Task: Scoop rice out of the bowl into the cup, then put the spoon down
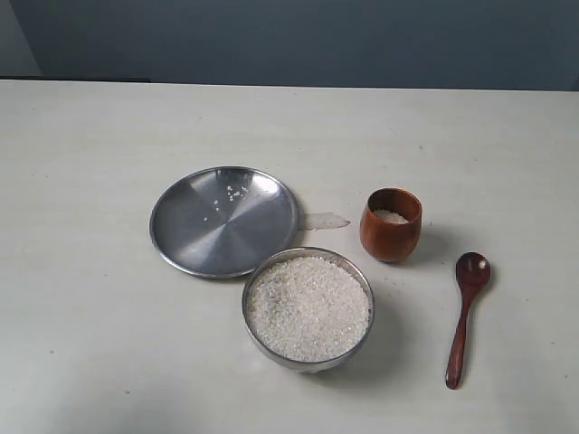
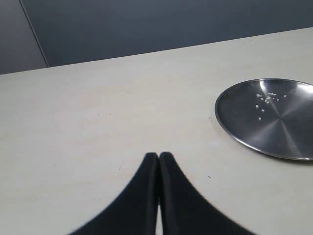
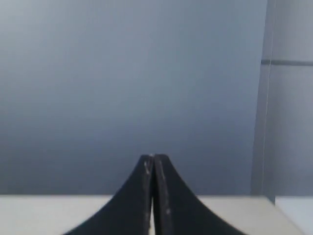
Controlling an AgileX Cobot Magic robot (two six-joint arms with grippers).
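Spoon (image 1: 462, 324) lies free on worktop (image 1: 90, 344), 3 o'clock of bowl (image 1: 245, 303); cup (image 1: 391, 237) at bowl's 1 o'clock holds some rice (image 1: 391, 217). L fingers (image 2: 145, 188) & R fingers (image 3: 141, 188) pressed together, empty. Prob. done; if not, R opens, grasps handle.

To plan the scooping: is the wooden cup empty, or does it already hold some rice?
Partly filled: the upright cup shows a low white layer of rice inside.

Clear tabletop (image 1: 90, 344) all around spoon (image 1: 462, 324)
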